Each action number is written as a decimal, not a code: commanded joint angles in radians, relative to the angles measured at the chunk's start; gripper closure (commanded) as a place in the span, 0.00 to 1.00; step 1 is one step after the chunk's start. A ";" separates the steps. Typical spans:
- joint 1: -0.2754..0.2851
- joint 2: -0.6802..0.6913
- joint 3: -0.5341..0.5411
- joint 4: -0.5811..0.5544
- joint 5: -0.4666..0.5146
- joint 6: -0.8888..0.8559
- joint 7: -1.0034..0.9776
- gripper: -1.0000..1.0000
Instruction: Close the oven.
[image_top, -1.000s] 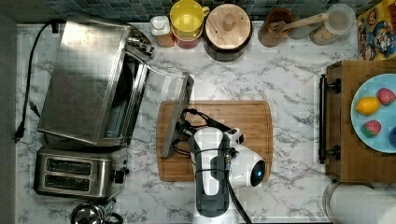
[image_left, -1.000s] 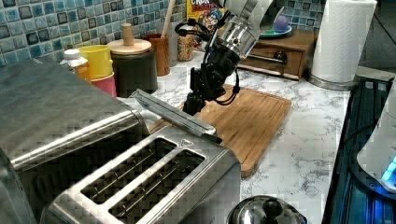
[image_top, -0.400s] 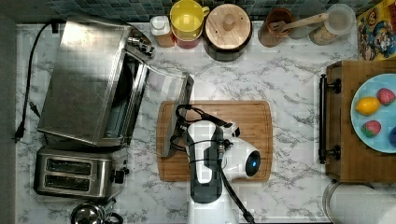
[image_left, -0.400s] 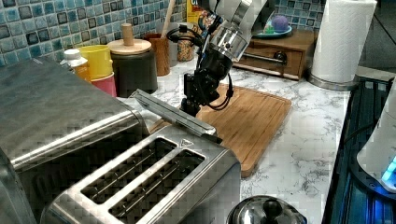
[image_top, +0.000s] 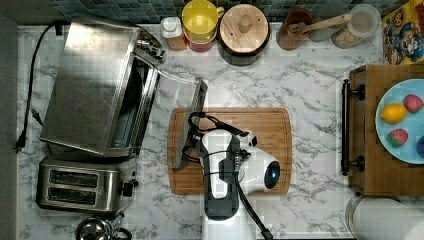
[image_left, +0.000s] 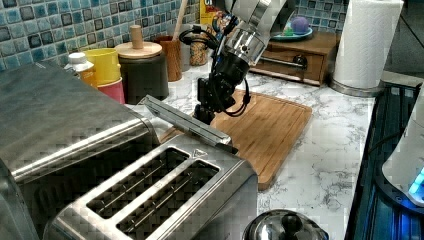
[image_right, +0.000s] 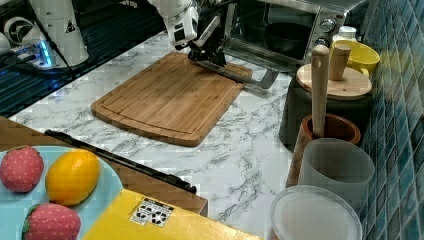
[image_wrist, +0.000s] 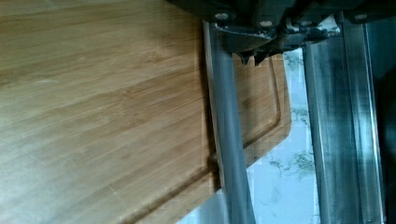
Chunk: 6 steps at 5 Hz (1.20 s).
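The oven (image_top: 95, 85) is a large steel box at the top view's left. Its glass door (image_top: 175, 107) hangs partly open, tilted out over the wooden cutting board (image_top: 250, 130). The door's bar handle (image_top: 192, 125) runs along its free edge. My gripper (image_top: 192, 146) sits right at that handle, low over the board's edge. In the left view the gripper (image_left: 205, 112) is just behind the raised door edge (image_left: 185, 125). In the wrist view the handle bar (image_wrist: 226, 140) runs past my gripper (image_wrist: 261, 44), which looks shut with nothing held. The right view has the gripper (image_right: 207, 52) against the door.
A two-slot toaster (image_top: 82, 182) stands beside the oven, with a kettle lid (image_top: 95, 230) near it. Jars and cups (image_top: 200, 22) line the back wall. A wooden tray with a fruit plate (image_top: 400, 120) and a paper towel roll (image_left: 365, 45) stand further off.
The arm has shifted only slightly in the top view and the gripper is still at the door handle. The door's tilt looks about the same.
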 joint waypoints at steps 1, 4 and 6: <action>0.113 -0.158 0.118 0.187 -0.126 -0.022 0.161 1.00; 0.120 -0.220 0.157 0.242 -0.254 0.015 0.334 1.00; 0.094 -0.334 0.165 0.203 -0.191 -0.013 0.286 1.00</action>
